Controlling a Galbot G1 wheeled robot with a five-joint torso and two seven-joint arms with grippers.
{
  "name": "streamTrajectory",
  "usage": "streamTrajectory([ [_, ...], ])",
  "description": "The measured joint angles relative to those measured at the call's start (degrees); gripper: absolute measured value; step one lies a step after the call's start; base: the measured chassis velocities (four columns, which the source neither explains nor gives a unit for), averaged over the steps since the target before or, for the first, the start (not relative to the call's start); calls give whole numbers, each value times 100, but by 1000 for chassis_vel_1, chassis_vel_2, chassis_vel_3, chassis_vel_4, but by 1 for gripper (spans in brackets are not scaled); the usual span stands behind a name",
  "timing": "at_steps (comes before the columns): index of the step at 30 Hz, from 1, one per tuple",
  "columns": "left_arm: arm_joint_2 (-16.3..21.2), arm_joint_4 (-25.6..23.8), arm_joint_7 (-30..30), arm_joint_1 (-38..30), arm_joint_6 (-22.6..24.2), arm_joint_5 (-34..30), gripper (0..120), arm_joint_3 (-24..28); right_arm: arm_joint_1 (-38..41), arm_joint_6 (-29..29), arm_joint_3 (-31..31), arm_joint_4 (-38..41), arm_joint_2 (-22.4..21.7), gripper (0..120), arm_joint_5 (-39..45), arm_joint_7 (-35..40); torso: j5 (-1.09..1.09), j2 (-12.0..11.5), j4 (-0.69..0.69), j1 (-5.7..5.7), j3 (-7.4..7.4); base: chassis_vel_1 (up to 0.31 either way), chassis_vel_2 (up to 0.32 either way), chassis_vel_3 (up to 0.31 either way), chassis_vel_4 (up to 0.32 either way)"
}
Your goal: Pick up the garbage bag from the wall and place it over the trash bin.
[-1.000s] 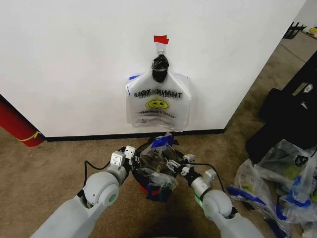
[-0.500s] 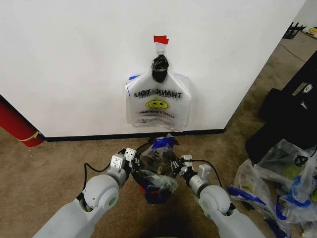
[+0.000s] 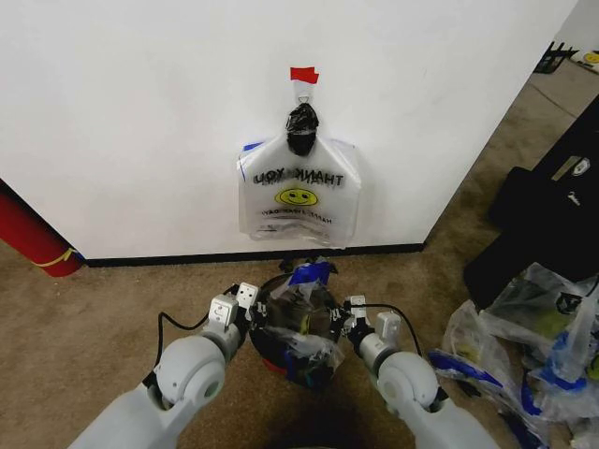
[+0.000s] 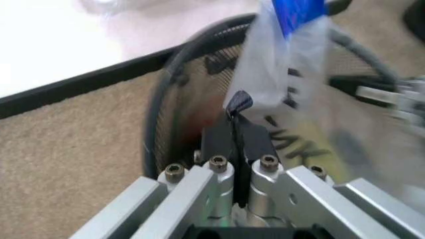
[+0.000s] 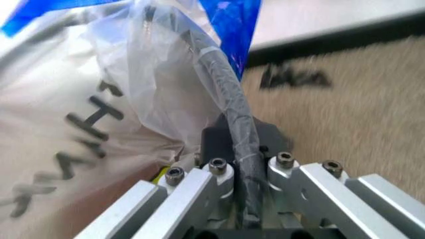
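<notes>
stretching thin translucent whitish plastic garbage bag (image 3: 301, 323) over small round black wire-mesh trash bin (image 3: 271, 348) on carpet below wall. left claw (image 4: 236, 130) clenched on bag edge; right claw (image 5: 234, 133) clamped on rim wire plus plastic, opposite sides, keeping mouth spread.

White wall (image 3: 140, 112), black baseboard (image 3: 187, 256), brown carpet (image 3: 84, 318).

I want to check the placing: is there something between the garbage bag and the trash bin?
Nothing visible. The garbage bag already drapes into the trash bin, and the left end effector and right end effector pinch it at opposite sides of the rim.
</notes>
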Motion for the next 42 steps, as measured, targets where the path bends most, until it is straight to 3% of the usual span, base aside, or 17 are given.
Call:
streamTrajectory([
  [6, -176, -438, 0, 497, -282, 428, 0, -51, -439, 735, 359, 31, 153, 0, -103, -455, -3, 0, -3, 0, 0, 0, 0, 0, 0],
  [12, -73, -455, -25, 672, -534, 1089, 0, -250, -938, 1339, 911, 211, -117, 0, -32, -1318, -2, 0, -4, 0, -1, 0, 0, 0, 0],
  [19, 36, -260, -35, 703, -608, 1317, 0, -416, -1179, 1529, 1413, 433, -340, 0, 157, -1651, -4, 0, -3, 0, -1, 0, 0, 0, 0],
  [30, 56, -316, -2, 885, -782, 1368, 0, -369, -1265, 1421, 1502, 602, -291, 0, 327, -1499, -3, 0, -3, 0, -1, 0, 0, 0, 0],
  [36, 78, -400, 26, 1032, -754, 1397, 20, -401, -1202, 1670, 1460, 513, -209, 0, 304, -1594, -4, 0, -3, 0, -1, 0, 0, 0, 0],
  [42, -26, -706, -118, 1163, -757, 1084, 46, -840, -1046, 2043, 1437, 363, -67, 0, 444, -1358, -4, 0, -3, 0, -1, 0, 0, 0, 0],
])
